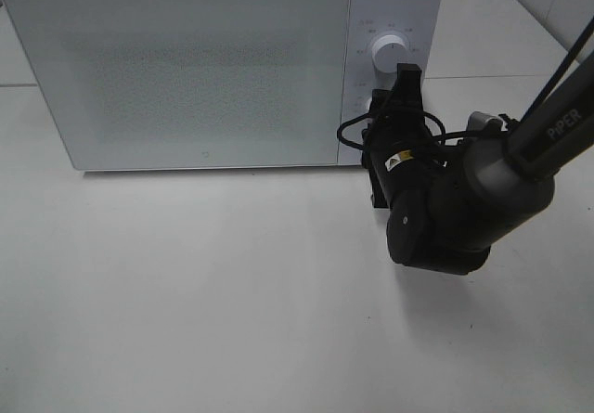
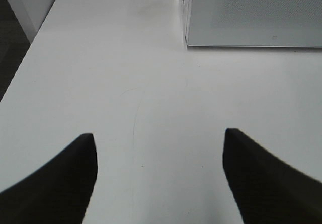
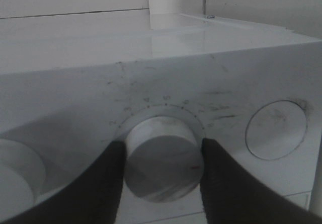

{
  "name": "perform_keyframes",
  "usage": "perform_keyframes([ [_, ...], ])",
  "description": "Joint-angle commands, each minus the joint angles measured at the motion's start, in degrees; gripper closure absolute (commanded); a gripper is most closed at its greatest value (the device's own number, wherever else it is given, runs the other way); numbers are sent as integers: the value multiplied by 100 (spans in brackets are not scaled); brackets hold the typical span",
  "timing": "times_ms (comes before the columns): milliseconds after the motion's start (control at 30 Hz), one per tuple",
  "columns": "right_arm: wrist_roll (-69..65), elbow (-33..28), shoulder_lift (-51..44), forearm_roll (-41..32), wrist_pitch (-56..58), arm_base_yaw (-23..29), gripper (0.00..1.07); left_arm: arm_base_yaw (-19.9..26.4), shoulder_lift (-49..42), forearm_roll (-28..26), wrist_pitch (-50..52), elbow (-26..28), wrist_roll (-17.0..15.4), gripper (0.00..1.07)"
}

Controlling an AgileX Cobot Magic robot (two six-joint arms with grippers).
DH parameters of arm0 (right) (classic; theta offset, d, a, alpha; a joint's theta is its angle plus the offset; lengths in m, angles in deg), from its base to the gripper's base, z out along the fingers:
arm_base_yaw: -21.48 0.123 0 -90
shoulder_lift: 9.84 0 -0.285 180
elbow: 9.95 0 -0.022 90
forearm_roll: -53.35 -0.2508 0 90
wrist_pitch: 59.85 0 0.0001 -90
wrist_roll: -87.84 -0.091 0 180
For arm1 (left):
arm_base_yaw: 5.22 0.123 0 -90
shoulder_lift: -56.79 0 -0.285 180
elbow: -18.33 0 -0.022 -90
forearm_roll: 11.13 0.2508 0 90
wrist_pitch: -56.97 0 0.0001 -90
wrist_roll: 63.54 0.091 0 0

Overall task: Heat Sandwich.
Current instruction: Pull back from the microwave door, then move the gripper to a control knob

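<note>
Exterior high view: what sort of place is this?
Probably a lab bench staged as a kitchen: a white microwave on a plain white table, the right gripper on its dial.

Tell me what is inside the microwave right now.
Nothing inside shows: the microwave door is closed and its speckled front hides the cavity, so whether the sandwich is in there cannot be seen. Outside, the right gripper is closed on a dial.
</note>
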Motion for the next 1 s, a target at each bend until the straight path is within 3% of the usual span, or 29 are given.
perform_keyframes([
  [33,172,80,-17,97,-911,-6,107,17,-103,-29,74,-6,-52,39],
  [367,579,80,-17,97,-911,-6,106,17,-103,-29,74,-6,-52,39],
  [433,607,80,-17,92,-911,-6,102,17,-103,-29,74,-6,-52,39],
  [633,607,80,-17,97,-911,-6,78,17,-103,-29,74,-6,-52,39],
  [667,607,80,-17,97,-911,-6,78,17,-103,-29,74,-6,-52,39],
  [800,607,80,-34,218,-917,-6,41,17,-103,-29,74,-6,-52,39],
  [933,607,63,-126,447,-917,-6,31,17,-103,-29,74,-6,-52,39],
  [1000,625,52,-155,458,-917,-6,31,17,-103,-29,74,-6,-52,39],
])
